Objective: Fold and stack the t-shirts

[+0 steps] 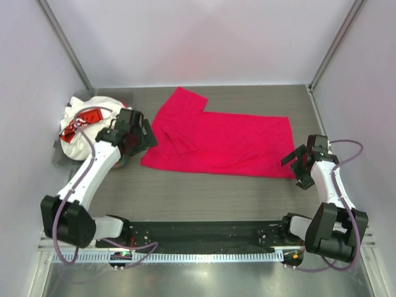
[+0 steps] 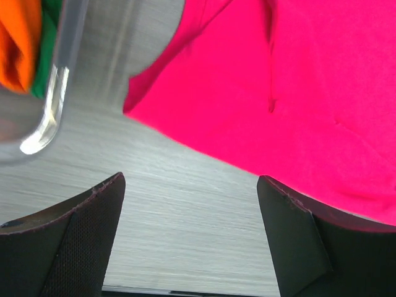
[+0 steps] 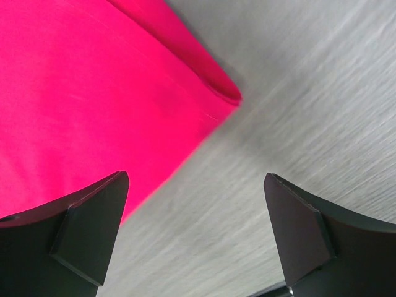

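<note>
You have the plain magenta-red cloth t-shirt spread across the middle of the grey wood-grain tabletop, its long axis running left to right. One sleeve pokes out toward the far edge, and a small flap is creased over near the left end.

Your left tool sits just off the shirt's near-left corner with its fingers spread and nothing between them. In the left wrist view the hem crosses just ahead of the right finger. Your right tool is by the near-right corner, also spread and empty. The right wrist view shows that corner as a doubled, rolled edge just ahead of the left finger.

The white t-shirt with the red-and-black print lies heaped in the grey plastic bin at the left. An orange cloth shirt shows through the bin's wall in the left wrist view.

I judge you are at the start of a fold on the first shirt, so most of the task lies ahead. Next, lower each tool onto its corner, take every layer at the rolled right edge, and close. Then lift both sides together and carry the near hem over toward the far one, keeping the cloth taut so it does not bunch.
</note>
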Controlling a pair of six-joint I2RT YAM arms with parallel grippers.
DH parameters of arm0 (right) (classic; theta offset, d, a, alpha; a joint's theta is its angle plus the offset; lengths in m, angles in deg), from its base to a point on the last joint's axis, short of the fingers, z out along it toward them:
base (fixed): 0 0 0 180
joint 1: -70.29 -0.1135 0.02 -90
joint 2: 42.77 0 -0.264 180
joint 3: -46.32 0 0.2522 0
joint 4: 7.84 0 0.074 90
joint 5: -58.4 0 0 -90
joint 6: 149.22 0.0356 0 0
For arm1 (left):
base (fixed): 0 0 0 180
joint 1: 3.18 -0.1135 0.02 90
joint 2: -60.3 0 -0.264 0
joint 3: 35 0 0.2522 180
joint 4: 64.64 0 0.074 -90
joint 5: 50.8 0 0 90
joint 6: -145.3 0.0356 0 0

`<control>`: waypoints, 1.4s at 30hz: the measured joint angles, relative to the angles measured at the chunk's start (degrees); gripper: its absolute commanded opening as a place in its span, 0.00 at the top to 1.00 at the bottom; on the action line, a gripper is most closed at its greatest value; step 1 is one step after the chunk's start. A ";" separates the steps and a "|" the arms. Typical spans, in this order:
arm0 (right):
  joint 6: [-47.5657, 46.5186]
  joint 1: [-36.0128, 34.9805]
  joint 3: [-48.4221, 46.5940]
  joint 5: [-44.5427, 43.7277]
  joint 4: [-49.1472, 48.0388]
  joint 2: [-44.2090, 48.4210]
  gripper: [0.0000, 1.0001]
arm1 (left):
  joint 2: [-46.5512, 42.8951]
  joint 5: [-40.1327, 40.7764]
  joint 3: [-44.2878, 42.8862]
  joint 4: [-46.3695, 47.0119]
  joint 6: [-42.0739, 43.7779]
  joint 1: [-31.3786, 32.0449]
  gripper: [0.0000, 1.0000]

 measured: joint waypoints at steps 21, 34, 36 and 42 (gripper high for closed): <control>-1.86 0.13 3.50 3.54 -9.44 -11.65 0.58 | 7.63 -0.98 24.74 28.35 -17.57 -0.11 0.48; -2.84 0.20 -20.74 1.03 -2.64 -24.90 0.99 | 18.03 -1.22 -2.82 20.83 -17.57 -0.07 1.00; -3.10 0.15 -23.98 -0.37 -2.08 -20.72 0.99 | 13.94 -0.61 -5.49 20.17 -16.70 -0.09 1.00; -3.82 0.11 -15.45 -2.29 -1.68 -7.41 0.99 | -1.77 -1.18 4.17 19.78 -17.09 -0.04 1.00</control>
